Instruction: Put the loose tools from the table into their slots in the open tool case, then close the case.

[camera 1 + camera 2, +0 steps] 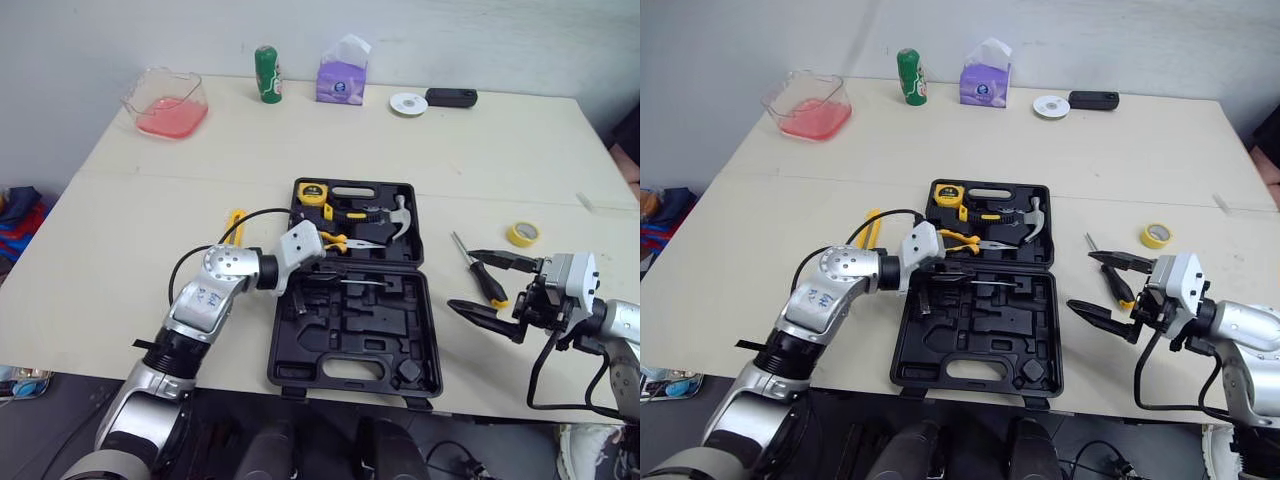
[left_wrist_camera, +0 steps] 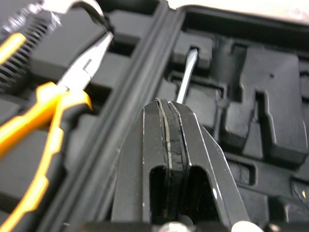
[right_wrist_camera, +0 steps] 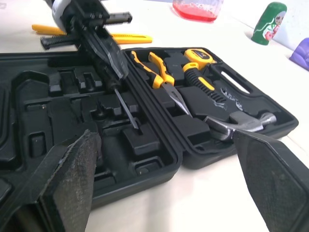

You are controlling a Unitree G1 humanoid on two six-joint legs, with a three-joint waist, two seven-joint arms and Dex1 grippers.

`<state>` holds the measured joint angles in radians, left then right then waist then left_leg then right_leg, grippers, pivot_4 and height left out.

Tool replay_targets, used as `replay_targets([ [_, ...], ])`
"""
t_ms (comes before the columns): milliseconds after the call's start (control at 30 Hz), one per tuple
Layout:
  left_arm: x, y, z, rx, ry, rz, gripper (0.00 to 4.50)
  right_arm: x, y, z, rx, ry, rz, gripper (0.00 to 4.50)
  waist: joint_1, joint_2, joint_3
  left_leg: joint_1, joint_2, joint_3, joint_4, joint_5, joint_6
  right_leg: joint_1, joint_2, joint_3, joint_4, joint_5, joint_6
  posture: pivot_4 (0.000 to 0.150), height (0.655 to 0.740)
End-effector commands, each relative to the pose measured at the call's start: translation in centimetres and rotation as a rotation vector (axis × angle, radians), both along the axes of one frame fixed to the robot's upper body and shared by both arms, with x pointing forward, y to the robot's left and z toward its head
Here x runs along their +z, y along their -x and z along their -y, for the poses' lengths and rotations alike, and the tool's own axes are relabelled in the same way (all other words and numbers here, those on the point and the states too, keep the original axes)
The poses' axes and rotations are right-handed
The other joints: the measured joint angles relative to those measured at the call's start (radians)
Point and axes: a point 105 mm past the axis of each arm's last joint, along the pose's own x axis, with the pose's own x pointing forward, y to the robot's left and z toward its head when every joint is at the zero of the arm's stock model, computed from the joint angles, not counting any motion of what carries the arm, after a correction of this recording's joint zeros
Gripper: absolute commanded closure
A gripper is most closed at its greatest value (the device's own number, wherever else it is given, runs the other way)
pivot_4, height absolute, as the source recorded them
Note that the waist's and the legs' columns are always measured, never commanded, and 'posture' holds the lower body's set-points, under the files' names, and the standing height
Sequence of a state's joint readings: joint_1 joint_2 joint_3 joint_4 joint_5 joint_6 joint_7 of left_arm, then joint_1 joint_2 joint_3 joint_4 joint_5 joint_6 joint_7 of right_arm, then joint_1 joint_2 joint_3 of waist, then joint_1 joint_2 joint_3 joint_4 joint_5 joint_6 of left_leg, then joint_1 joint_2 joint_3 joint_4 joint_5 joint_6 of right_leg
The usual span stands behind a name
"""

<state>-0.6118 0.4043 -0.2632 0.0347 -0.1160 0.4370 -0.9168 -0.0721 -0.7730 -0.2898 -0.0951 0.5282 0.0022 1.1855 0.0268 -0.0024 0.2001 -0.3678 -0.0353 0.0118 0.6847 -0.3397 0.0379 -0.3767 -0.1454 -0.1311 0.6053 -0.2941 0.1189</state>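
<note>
The left gripper (image 3: 118, 72) is closed on nothing, over a screwdriver (image 3: 126, 108) in the near half of the open tool case (image 1: 285, 350). The metal shaft comes out ahead of the fingertips, and its flat tip lies at a small notch in the black moulding, just beside the ridge between the two halves. I judge that the step in hand is seating this screwdriver in its slot.

To do it well, the shaft should first lie along the groove, not across it. Then the arm can come down slowly until the handle end sinks into its recess. I cannot tell whether the tip already touches the plastic, so a gentle push is safer than a hard one. The gripper should lift only when the tool lies flat, and should then go straight up. The pliers (image 1: 340, 240) are close, on the other side of the ridge, and a sideways pull could catch them.

The right gripper (image 1: 492, 290) is released, with its jaws wide apart, low over the worktop (image 1: 120, 260) to the right of the case. A second screwdriver (image 1: 478, 268) lies there between its fingers. A yellow tape roll (image 1: 522, 234) lies near, and a yellow knife (image 1: 236, 225) lies left of the case. The lid half already holds the hammer (image 1: 395, 220) and the tape measure (image 1: 312, 192).
</note>
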Motion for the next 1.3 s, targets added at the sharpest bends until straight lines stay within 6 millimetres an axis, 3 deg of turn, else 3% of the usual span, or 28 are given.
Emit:
replay_targets([
  [33,-1.0,0.4,-0.1,-0.004,-0.029,-0.037,4.40,0.8,0.1,-0.3,0.012,0.006,0.041,0.00,0.000,0.000,0.000,0.000,0.000,0.000,0.000,0.000,0.000,0.000,0.000,0.000,0.000,0.000,0.000,0.150,0.7400],
  [233,-2.2,-0.5,-0.2,0.069,-0.039,-0.089,4.40,1.0,-0.1,-0.5,0.016,0.001,0.048,0.00,0.000,0.001,-0.001,0.001,0.000,0.000,0.000,0.000,0.000,0.001,0.000,0.000,0.000,0.000,0.000,0.150,0.7400],
  [567,-5.2,0.1,-1.1,0.110,-0.171,-0.224,4.40,0.7,0.0,-0.7,0.019,-0.003,0.043,0.00,0.000,0.002,-0.003,0.004,0.000,0.000,0.000,0.000,0.000,0.003,0.000,0.001,0.001,0.000,0.000,0.150,0.7400],
  [733,-7.1,0.2,-1.8,0.135,-0.263,-0.257,4.40,0.6,-0.2,-0.8,0.021,-0.007,0.043,0.00,-0.001,0.004,-0.005,0.018,0.001,0.000,-0.003,-0.001,-0.001,0.018,0.000,0.001,-0.004,0.000,0.000,0.150,0.7400],
  [933,-7.6,0.5,-1.3,0.121,-0.247,-0.247,4.40,0.7,-0.2,-0.8,0.024,-0.010,0.046,0.00,-0.001,0.010,-0.015,0.019,0.001,0.000,-0.003,-0.002,-0.001,0.019,-0.001,0.002,-0.005,0.000,0.000,0.150,0.7400],
  [1100,-5.3,-0.2,-0.7,0.087,-0.173,-0.145,4.40,0.5,-0.2,-0.8,0.024,-0.009,0.042,0.00,0.000,0.011,-0.016,0.019,0.001,0.000,-0.003,-0.002,-0.001,0.019,-0.001,0.002,-0.005,0.000,0.000,0.150,0.7400],
  [1300,1.8,0.0,-0.5,-0.022,0.025,0.101,4.40,1.1,-0.2,-0.3,0.007,-0.040,0.060,0.00,-0.002,0.011,-0.015,0.016,0.001,-0.001,-0.003,-0.002,-0.001,0.016,-0.002,0.001,-0.005,0.000,0.000,0.150,0.7400],
])
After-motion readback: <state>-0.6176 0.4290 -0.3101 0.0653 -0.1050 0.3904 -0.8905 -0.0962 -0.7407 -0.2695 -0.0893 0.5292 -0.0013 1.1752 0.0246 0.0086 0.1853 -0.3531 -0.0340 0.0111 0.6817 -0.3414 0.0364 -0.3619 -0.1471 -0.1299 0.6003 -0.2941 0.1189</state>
